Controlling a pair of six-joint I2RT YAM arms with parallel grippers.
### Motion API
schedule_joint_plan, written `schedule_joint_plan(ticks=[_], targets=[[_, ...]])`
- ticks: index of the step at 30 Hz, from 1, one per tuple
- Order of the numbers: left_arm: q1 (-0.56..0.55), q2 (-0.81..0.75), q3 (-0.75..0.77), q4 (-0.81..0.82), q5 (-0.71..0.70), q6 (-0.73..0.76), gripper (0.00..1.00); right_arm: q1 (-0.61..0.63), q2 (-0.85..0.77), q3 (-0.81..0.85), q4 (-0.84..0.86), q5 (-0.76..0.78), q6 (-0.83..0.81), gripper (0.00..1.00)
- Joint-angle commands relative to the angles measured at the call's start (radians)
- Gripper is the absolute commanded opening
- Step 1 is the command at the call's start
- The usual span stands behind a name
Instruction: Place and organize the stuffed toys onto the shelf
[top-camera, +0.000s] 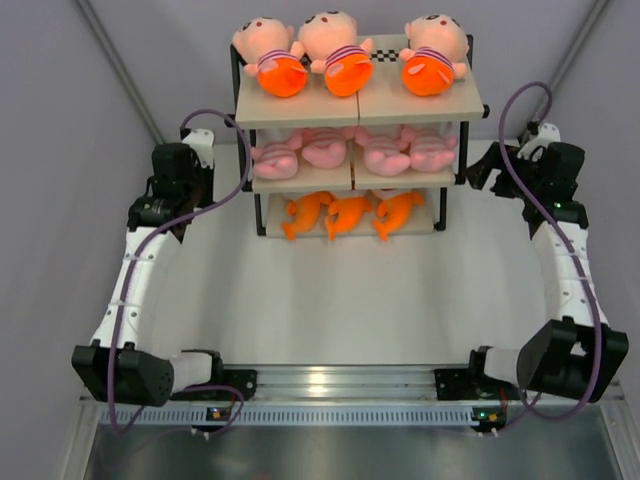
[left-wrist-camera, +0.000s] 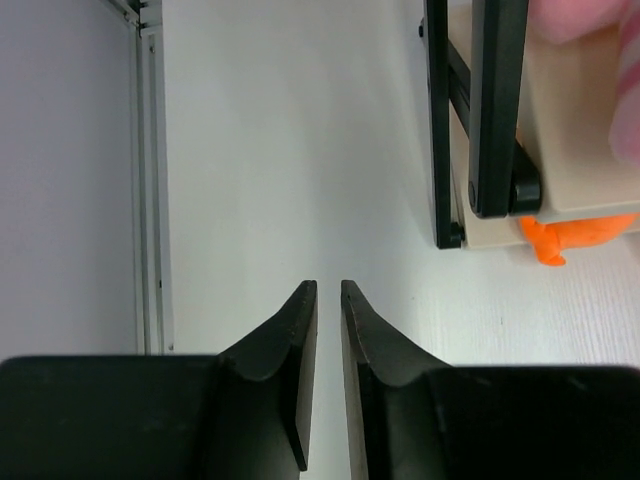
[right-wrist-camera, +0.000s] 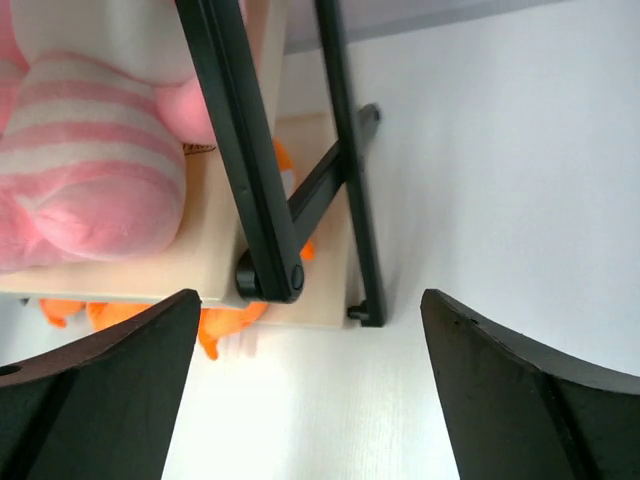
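Holds nothing in the left hand (left-wrist-camera: 328, 290), jaws a bare slit apart over the counter (left-wrist-camera: 260, 150). Holds nothing in the right hand (right-wrist-camera: 308, 296) either, jaws spread wide. Finds the shelf (top-camera: 300, 112) just ahead of both hands and between them, loaded in three rows: dolls (top-camera: 335, 50) on top, pink animals (top-camera: 325, 150) in the middle, orange sharks (top-camera: 345, 213) at the bottom. Looks light, soft and squashy, more likely to sag or snag than to slip. Calls for a pinch across the plump belly, not a limp limb, for any straightening.
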Motion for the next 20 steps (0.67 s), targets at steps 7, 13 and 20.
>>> schedule_joint_plan(ticks=[7, 13, 20], targets=[[0.002, -0.082, -0.103, 0.006, -0.038, 0.037, 0.28, -0.026, -0.209, -0.059, -0.068, 0.480, 0.074, 1.00], [0.002, -0.102, -0.205, 0.005, -0.084, 0.048, 0.36, -0.028, -0.187, -0.137, -0.043, 0.583, 0.142, 1.00], [0.002, -0.101, -0.332, 0.006, -0.096, 0.056, 0.39, -0.028, -0.217, -0.289, 0.082, 0.586, 0.179, 1.00]])
